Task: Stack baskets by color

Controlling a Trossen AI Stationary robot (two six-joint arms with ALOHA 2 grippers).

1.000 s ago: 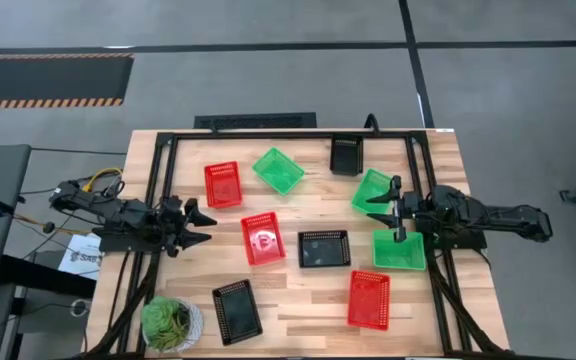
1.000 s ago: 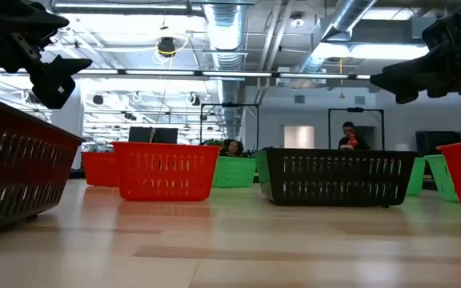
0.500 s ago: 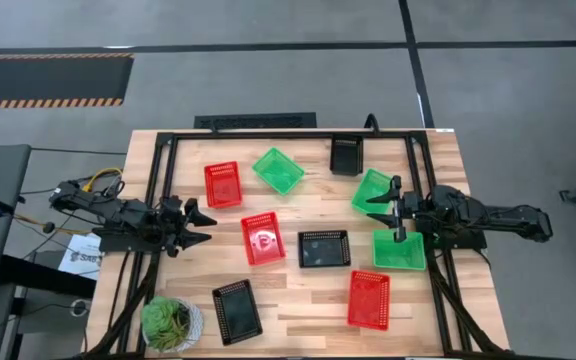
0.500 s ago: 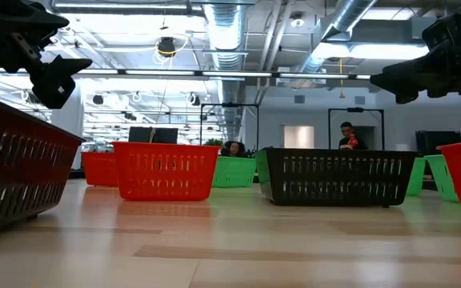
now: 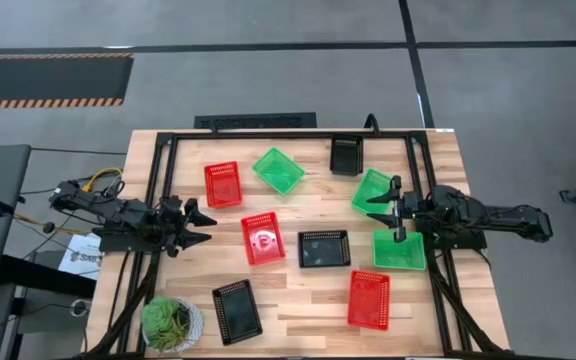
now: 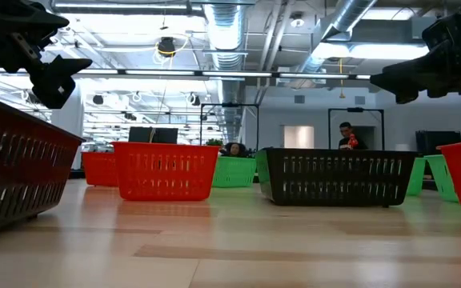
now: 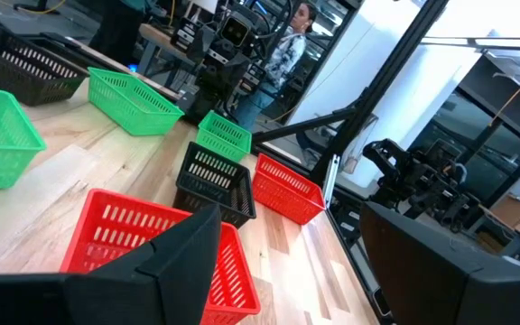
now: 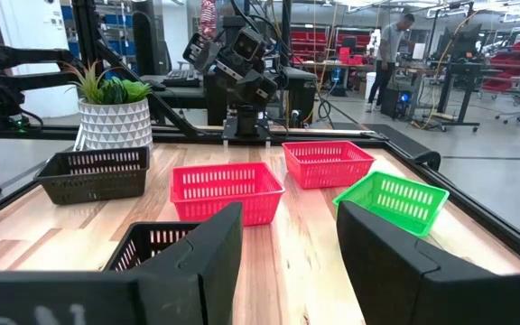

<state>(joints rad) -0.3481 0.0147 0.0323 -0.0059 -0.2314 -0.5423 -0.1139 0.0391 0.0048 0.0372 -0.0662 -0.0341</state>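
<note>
Nine baskets scattered singly across the desk (image 5: 298,305), none stacked. Taking the centre black basket (image 5: 324,248) as landmark: red basket (image 5: 262,238) just beside it toward the left arm, green basket (image 5: 399,250) on its other side, another red basket (image 5: 369,299) near the front edge. Right tool (image 5: 388,209) released, hovering between two green baskets. Left tool (image 5: 200,224) released, holding nothing, well apart beyond the red basket.

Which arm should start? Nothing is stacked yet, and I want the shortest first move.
Right, probably. The right gripper hangs open between two green baskets, while the left gripper sits at the table's edge beside the red basket.
</note>
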